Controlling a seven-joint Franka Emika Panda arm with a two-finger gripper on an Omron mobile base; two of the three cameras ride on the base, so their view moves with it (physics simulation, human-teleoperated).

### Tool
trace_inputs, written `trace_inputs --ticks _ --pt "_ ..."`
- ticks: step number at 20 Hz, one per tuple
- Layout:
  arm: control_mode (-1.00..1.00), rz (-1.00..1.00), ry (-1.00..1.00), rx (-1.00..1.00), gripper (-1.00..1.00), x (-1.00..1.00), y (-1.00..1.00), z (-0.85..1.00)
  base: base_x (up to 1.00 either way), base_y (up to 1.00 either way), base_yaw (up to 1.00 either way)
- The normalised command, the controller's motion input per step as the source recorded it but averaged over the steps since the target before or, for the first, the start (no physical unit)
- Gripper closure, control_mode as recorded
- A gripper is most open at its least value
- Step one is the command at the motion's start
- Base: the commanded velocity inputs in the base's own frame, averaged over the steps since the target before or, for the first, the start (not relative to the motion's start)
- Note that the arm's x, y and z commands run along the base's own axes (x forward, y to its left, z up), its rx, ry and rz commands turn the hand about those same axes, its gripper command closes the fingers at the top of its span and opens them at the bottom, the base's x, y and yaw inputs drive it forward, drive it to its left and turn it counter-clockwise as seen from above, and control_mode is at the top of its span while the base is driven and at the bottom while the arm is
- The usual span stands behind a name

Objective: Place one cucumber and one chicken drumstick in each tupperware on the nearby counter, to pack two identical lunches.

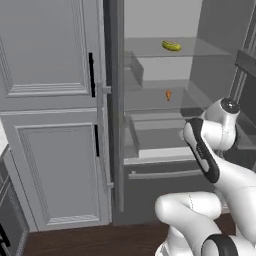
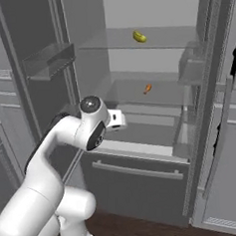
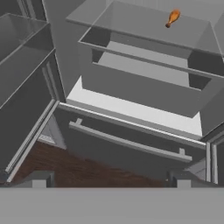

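A yellow-green cucumber (image 1: pixel 171 46) (image 2: pixel 140 36) lies on the top glass shelf of the open fridge. One shelf lower rests a small orange-brown chicken drumstick (image 1: pixel 168 94) (image 2: pixel 147 88) (image 3: pixel 172 18). My gripper (image 3: pixel 110 181) (image 2: pixel 118 119) hovers in front of the fridge below the drumstick's shelf, its jaws wide open and empty. It points down and inward at the crisper drawers. A sliver of white counter (image 1: pixel 2 141) shows at the far left edge. The tupperware is out of view.
The fridge doors stand open, with door bins (image 2: pixel 48 60) on the left and more on the right (image 2: pixel 192 70). Below the shelves sit grey crisper drawers (image 3: pixel 144 87) and a freezer drawer with a bar handle (image 3: pixel 131 142). Tall grey cabinets (image 1: pixel 50 100) flank the left; the floor (image 1: pixel 100 240) is dark wood.
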Motion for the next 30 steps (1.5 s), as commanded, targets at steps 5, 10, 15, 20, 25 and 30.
trace_inputs --ticks 5,10,15,20,25,30 --pt "1.00 0.00 0.00 0.00 -1.00 0.00 0.00 0.00 0.47 -0.55 -0.11" --pt "1.00 0.00 0.00 0.00 -1.00 0.00 0.00 0.00 0.55 0.08 -0.03" --pt "1.00 0.00 0.00 0.00 -1.00 0.00 0.00 0.00 0.67 -0.09 -0.05" --pt "1.00 0.00 0.00 0.00 -1.00 0.00 0.00 0.00 0.69 -0.05 -0.07" --pt "-1.00 -0.06 0.01 0.00 -1.00 0.43 0.05 0.15 0.30 0.00 -0.03" --pt "-1.00 -0.29 0.02 0.05 -1.00 0.46 0.46 0.02 0.00 0.00 0.00"
